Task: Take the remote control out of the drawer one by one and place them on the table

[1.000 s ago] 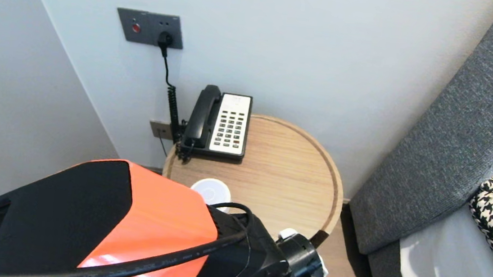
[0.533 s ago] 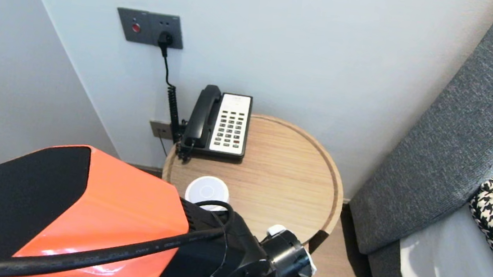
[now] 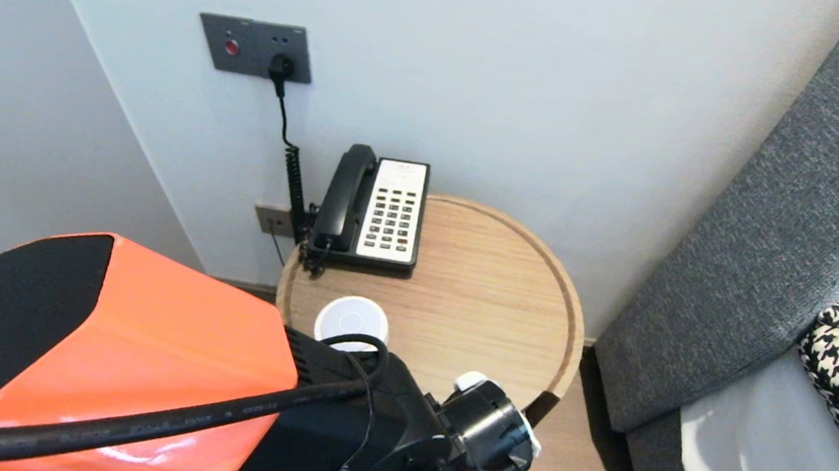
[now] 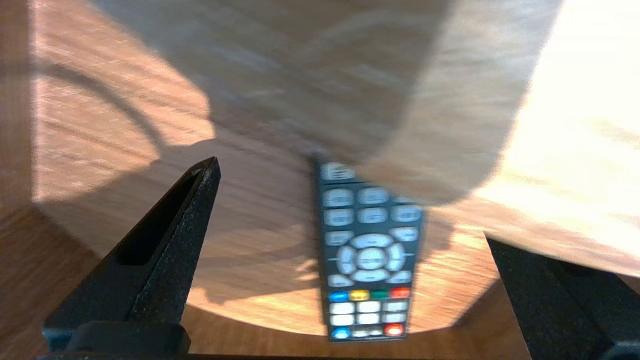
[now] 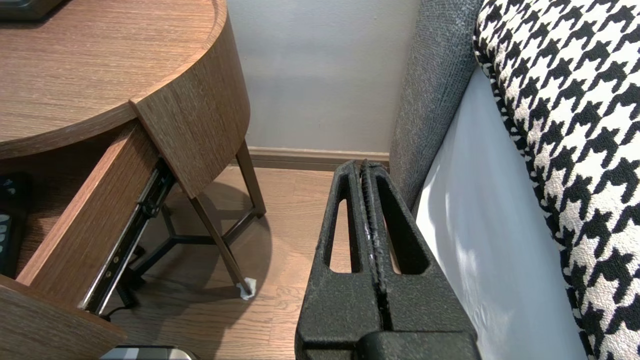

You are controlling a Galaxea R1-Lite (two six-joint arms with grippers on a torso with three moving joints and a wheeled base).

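The left claw (image 4: pixel 350 200) is hanging spread wide over the remote control (image 4: pixel 370 255), with one finger standing on each side of it and apart from it. The remote control is lying face up on the wooden floor of the open drawer (image 5: pixel 85 225), which is jutting out at 5 o'clock under the round top of the desk (image 3: pixel 475 295). On that top a telephone (image 3: pixel 376 208) is sitting at 11 o'clock and a white cup (image 3: pixel 352 321) at 7 o'clock. The right claw (image 5: pixel 364 165) is resting pressed together beside the bed (image 5: pixel 430 100).
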